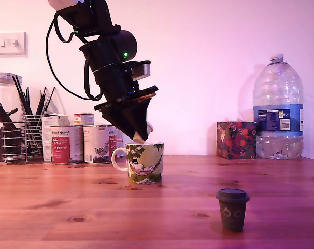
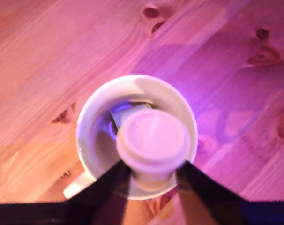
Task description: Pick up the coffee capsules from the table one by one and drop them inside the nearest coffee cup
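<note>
Gripper (image 1: pixel 138 133) is opening to release one coffee capsule (image 2: pixel 153 139), fingers still on both sides of its tapered body. The flared, flat end faces the wrist cam, so the fingers sit below the rim, prob. so it can't slip through.

The arm is tilted and pointing down. In the ext. view the tip hangs just above the rim of the cartoon hammock mug (image 1: pixel 145 162), not touching it. In the wrist view the capsule sits over the mug's opening, a bit off-centre toward the wall on the fingers' side. Judgement: this is the drop position, and the opening jaws should let it fall inside. Risk: being off-centre, it could clip the rim and bounce out onto the wooden table (image 1: pixel 69 199).

There is something greyish inside the mug, partly hidden by the capsule. It may be another capsule; can't tell.

No loose capsules show on the table in either view. The small dark lidded cup (image 1: pixel 232 209) stands well apart, nearer the cam and to the ext. view's right. That fits this mug being the target.
</note>
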`<state>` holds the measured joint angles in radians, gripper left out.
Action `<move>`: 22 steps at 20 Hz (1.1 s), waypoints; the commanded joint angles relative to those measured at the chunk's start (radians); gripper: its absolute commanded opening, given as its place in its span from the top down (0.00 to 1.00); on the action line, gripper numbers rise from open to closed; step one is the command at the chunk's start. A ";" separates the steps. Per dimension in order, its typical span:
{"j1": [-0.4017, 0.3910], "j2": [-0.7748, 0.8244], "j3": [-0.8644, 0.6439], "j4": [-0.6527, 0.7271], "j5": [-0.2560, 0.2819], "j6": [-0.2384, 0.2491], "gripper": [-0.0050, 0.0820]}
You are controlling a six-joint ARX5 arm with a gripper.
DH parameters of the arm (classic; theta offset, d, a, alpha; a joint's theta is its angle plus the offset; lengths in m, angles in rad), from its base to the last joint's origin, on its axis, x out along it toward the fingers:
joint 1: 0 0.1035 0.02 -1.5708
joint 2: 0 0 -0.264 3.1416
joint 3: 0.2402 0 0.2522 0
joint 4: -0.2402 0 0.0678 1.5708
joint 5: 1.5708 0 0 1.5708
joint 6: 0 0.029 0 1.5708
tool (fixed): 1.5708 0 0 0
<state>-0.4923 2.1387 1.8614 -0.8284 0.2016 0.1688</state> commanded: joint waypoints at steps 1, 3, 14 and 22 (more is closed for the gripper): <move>-0.008 0.023 0.003 0.010 -0.004 0.015 0.10; -0.008 0.023 0.003 0.010 -0.005 0.014 0.06; -0.014 0.023 0.003 0.031 -0.002 0.024 0.57; -0.008 -0.087 -0.100 0.215 0.024 0.023 0.96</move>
<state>-0.5018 2.0991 1.7992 -0.6285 0.2188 0.1875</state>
